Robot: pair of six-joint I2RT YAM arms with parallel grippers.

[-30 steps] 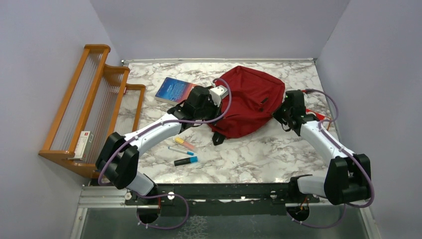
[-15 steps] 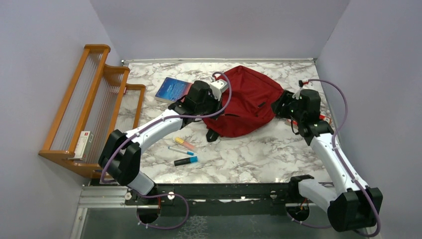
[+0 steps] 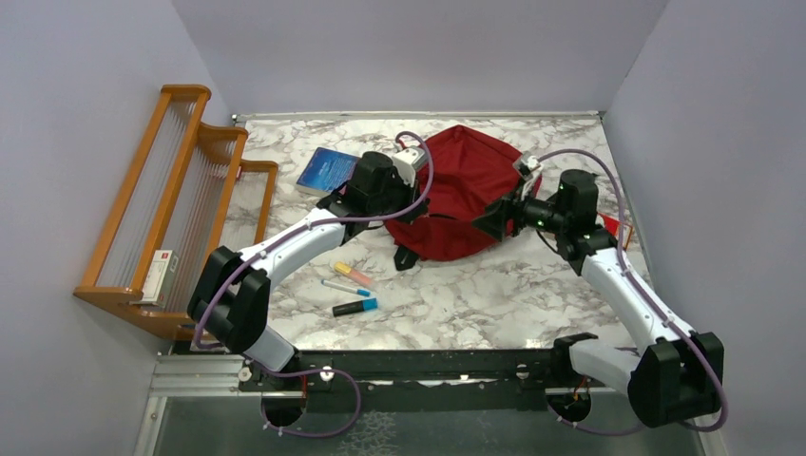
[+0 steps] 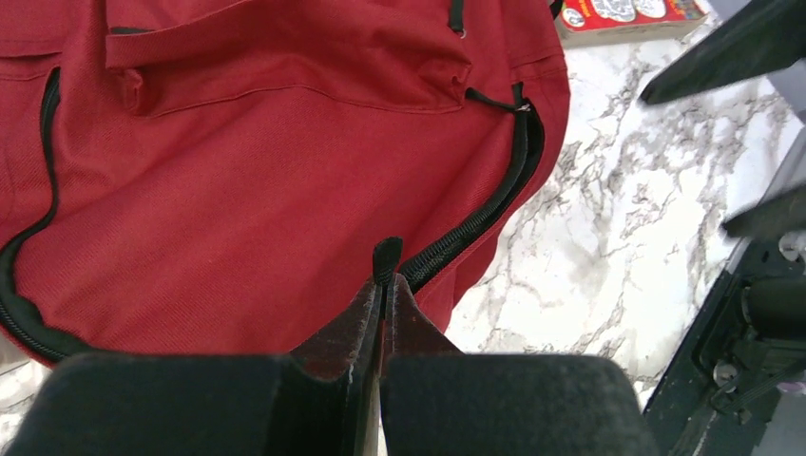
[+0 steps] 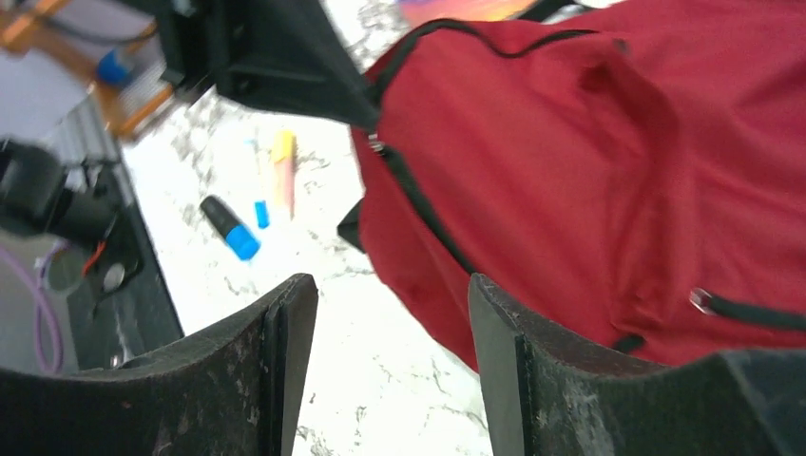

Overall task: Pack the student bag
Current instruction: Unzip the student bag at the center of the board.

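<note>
The student bag (image 3: 470, 180) is a red backpack with black zippers, lying flat at the back middle of the marble table (image 3: 494, 294). My left gripper (image 3: 407, 211) is at the bag's near left edge. In the left wrist view the left gripper (image 4: 385, 285) is shut on the black zipper pull (image 4: 386, 256), with the zipper track (image 4: 475, 223) running away to the right. My right gripper (image 3: 489, 220) hovers over the bag's near right part, pointing left. In its own view the right gripper (image 5: 392, 285) is open and empty, above the bag (image 5: 589, 171) and its edge.
A blue book (image 3: 328, 171) lies left of the bag. Three markers (image 3: 354, 307) lie near the table's front left. A wooden rack (image 3: 176, 204) stands along the left wall with a small box (image 3: 160, 275) on it. A red crayon box (image 4: 627, 14) lies by the bag's right side.
The right gripper let go and opened, and its arm swung from the bag's right edge round to point left over the bag. The left gripper, still shut, drew slightly toward the table's back.
</note>
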